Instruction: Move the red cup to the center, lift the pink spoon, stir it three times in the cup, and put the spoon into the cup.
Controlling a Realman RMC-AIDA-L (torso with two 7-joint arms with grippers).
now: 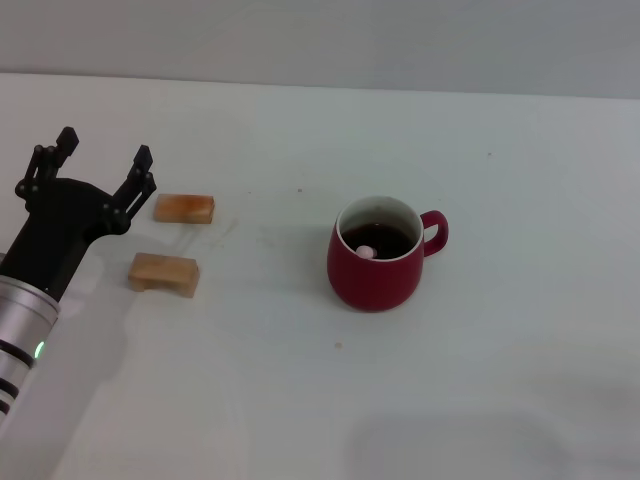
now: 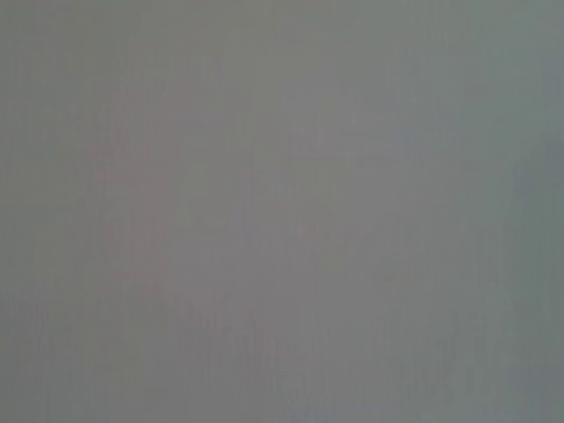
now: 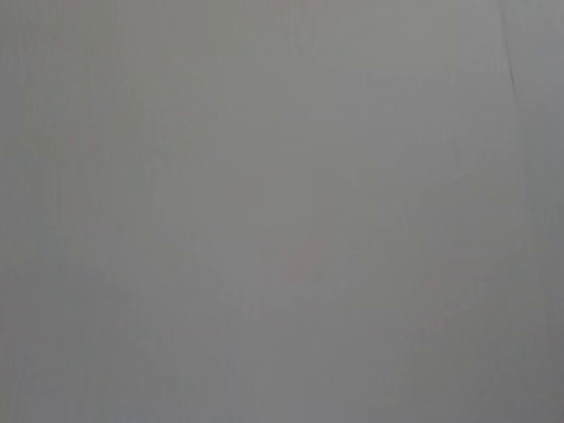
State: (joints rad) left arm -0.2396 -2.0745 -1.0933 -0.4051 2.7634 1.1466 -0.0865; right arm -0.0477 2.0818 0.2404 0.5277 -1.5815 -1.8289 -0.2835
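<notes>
The red cup point(image 1: 378, 260) stands upright near the middle of the white table, its loop handle pointing right and dark liquid inside. The pink spoon point(image 1: 366, 250) is in the cup; only a small pale pink tip shows above the liquid near the inner wall. My left gripper point(image 1: 104, 160) hovers at the far left of the table, well away from the cup, open with nothing between its fingers. The right gripper is out of the head view. Both wrist views show only plain grey surface.
Two tan wooden blocks lie left of the cup: one point(image 1: 185, 208) farther back, one point(image 1: 164, 272) nearer the front, both just right of my left gripper. The table's far edge point(image 1: 320, 88) runs across the back.
</notes>
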